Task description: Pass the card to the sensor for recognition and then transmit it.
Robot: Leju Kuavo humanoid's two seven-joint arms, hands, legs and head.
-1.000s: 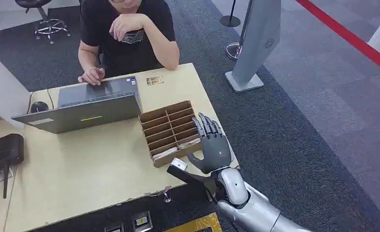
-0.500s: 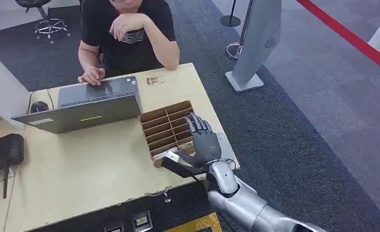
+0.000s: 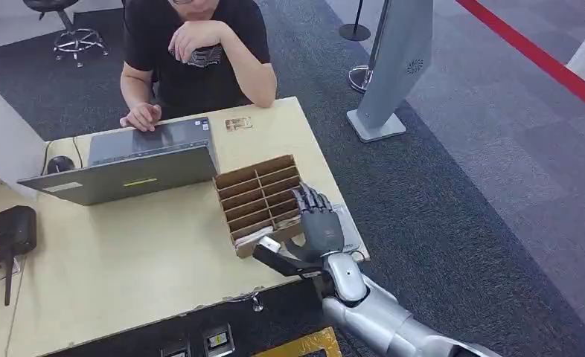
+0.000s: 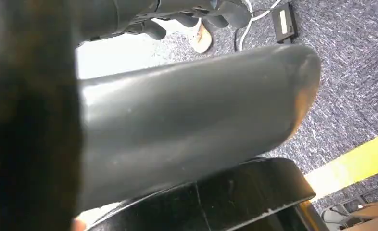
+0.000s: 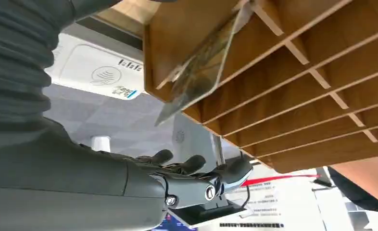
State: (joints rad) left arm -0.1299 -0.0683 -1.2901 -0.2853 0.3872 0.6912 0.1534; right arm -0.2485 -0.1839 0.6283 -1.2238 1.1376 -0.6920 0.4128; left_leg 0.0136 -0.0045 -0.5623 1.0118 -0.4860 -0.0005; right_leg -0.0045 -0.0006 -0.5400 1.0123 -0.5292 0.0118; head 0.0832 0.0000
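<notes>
A wooden slotted box (image 3: 254, 192) stands near the table's right edge, with a pale card (image 3: 253, 236) lying in its front slot. In the right wrist view a card (image 5: 202, 66) leans out of a slot of the box (image 5: 293, 86), beside the white sensor (image 5: 96, 73) with its contactless mark. My right hand (image 3: 319, 225) hovers over the box's right side and the sensor (image 3: 349, 222), fingers stretched out, thumb toward the box's front corner. It holds nothing; its fingers (image 5: 196, 168) are spread below the card. My left hand (image 4: 192, 125) hangs over the carpet, thumb straight, holding nothing.
A person (image 3: 196, 52) sits at the far side of the table (image 3: 141, 260), one hand on an open laptop (image 3: 126, 160). A black device (image 3: 3, 232) lies at the left edge. A grey kiosk stand (image 3: 394, 67) rises on the carpet to the right.
My right hand has shifted a little left toward the box, uncovering part of the sensor. The cards have not moved.
</notes>
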